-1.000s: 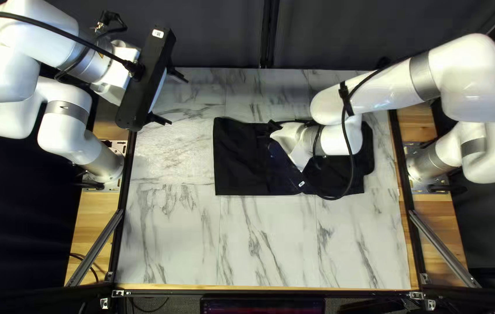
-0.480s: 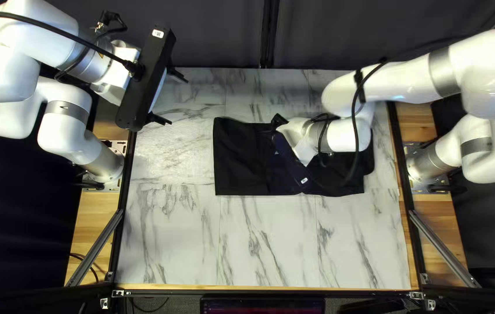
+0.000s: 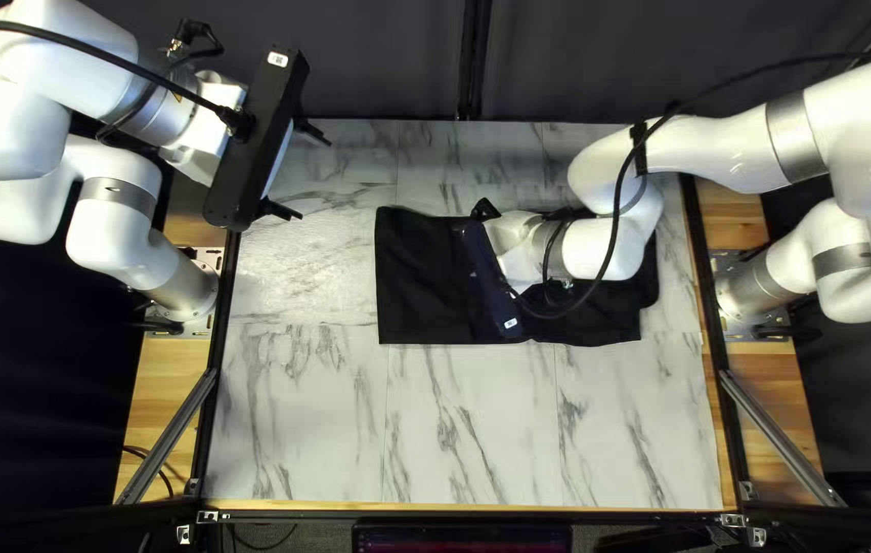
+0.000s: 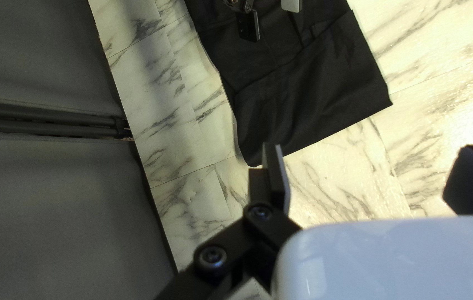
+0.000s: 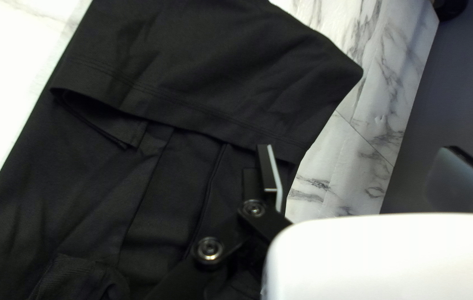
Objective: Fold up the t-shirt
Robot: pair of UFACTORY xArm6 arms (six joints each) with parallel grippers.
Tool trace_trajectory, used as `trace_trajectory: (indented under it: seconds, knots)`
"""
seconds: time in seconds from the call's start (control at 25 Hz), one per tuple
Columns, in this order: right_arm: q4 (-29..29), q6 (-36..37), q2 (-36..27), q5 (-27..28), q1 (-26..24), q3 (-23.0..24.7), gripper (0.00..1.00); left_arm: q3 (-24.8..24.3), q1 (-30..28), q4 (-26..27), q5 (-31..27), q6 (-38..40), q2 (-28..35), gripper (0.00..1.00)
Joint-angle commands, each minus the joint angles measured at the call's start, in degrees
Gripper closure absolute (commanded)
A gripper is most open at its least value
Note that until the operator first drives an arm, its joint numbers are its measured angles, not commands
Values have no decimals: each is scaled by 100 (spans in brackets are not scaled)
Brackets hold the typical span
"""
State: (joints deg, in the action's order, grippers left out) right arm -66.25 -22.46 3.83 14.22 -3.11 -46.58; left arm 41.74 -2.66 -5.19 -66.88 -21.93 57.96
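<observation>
The right hand (image 3: 493, 282) is open above the black t-shirt (image 3: 420, 277), its fingers spread; the left hand (image 3: 315, 179), also open, hangs well apart from the cloth. The shirt lies folded across the middle of the marble-patterned tabletop (image 3: 456, 440), a stitched hem crossing its upper layer.
</observation>
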Motion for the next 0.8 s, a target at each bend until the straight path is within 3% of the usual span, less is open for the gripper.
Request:
trace_trajectory:
  seconds: [0.04, 0.08, 0.48, 0.52, 0.56, 0.6, 0.68, 0.8]
  knots:
    - [-1857, -4647, 607, -757, -172, -548, 0, 0, 0, 0, 0, 0, 0, 0]
    - [-2009, -4922, 643, -751, -140, -603, 0, 0, 0, 0, 0, 0, 0, 0]
    - [-2009, -4922, 643, -751, -140, -603, 0, 0, 0, 0, 0, 0, 0, 0]
    - [-1848, -4736, 673, -801, -178, -578, 0, 0, 0, 0, 0, 0, 0, 0]
    - [-1014, -3934, 834, -1020, -267, -618, 0, 0, 0, 0, 0, 0, 0, 0]
    - [-855, -3866, 912, -1151, -333, -643, 0, 0, 0, 0, 0, 0, 0, 0]
    - [-971, -4330, 1017, -1573, -582, -651, 0, 0, 0, 0, 0, 0, 0, 0]
    - [-2067, -5781, 1056, -1957, -897, -786, 0, 0, 0, 0, 0, 0, 0, 0]
